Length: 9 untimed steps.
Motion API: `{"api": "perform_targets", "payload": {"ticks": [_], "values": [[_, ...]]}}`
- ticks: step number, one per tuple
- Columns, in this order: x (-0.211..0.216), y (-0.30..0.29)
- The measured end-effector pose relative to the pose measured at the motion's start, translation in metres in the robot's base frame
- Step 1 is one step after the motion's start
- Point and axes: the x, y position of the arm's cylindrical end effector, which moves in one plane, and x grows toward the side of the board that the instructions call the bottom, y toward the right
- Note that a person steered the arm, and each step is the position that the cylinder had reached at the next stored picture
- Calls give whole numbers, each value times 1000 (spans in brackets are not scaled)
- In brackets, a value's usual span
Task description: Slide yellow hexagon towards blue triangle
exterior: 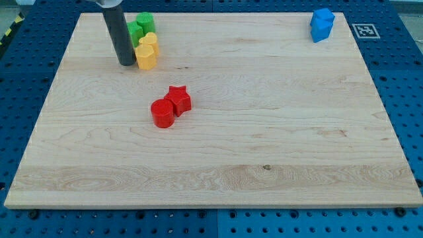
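Observation:
The yellow hexagon sits near the view's top left on the wooden board. A second yellow block touches it just above. My tip rests on the board right beside the hexagon's left side, touching or nearly touching it. The blue blocks stand far off at the view's top right corner; they are pressed together and I cannot make out which one is the triangle.
Two green blocks sit just above the yellow pair, by the board's top edge. A red star and a red cylinder touch each other left of the board's centre, below the hexagon.

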Motion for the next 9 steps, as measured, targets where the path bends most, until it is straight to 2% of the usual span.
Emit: {"api": "perform_targets", "payload": {"ticks": [4, 9], "values": [[-6, 135], [-24, 362]]}}
